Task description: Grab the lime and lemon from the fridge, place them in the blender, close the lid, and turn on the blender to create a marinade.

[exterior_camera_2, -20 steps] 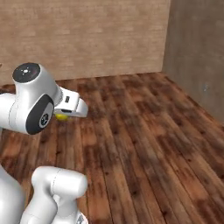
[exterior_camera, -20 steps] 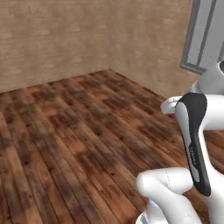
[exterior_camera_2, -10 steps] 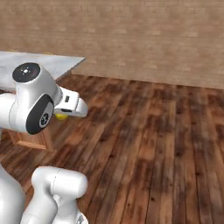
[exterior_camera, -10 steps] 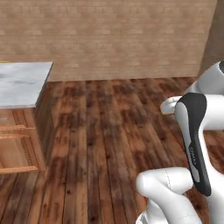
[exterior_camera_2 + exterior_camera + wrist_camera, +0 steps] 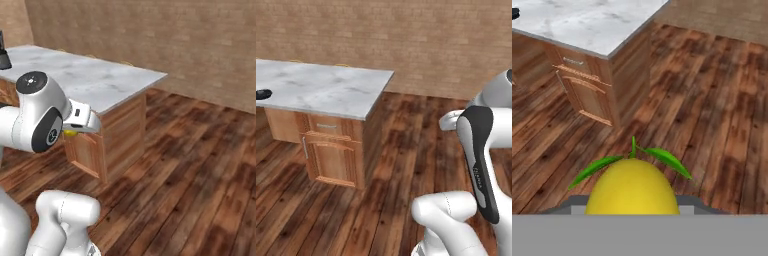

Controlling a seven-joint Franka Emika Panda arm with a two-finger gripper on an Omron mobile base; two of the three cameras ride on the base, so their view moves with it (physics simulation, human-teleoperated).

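Observation:
My gripper (image 5: 633,209) is shut on the lemon (image 5: 632,187), a bright yellow fruit with green leaves low in the hand view; the fruit hides the fingertips. From the right base camera a sliver of the lemon (image 5: 70,133) peeks out under the white hand, held in the air in front of the island. A flat black disc, likely the lid (image 5: 262,93), lies on the marble top at the far left. A dark upright thing, perhaps the blender (image 5: 3,54), is cut off at the picture's left edge. The lime and the fridge are out of view.
A kitchen island with a grey marble top (image 5: 321,87) and wooden drawers (image 5: 331,155) stands ahead to the left. Dark wooden floor (image 5: 190,165) stretches to the right, up to a brick wall (image 5: 421,40).
The whole picture has swung as the base turns: the island has come into view from the left and now sits nearer. The lemon stays in the gripper.

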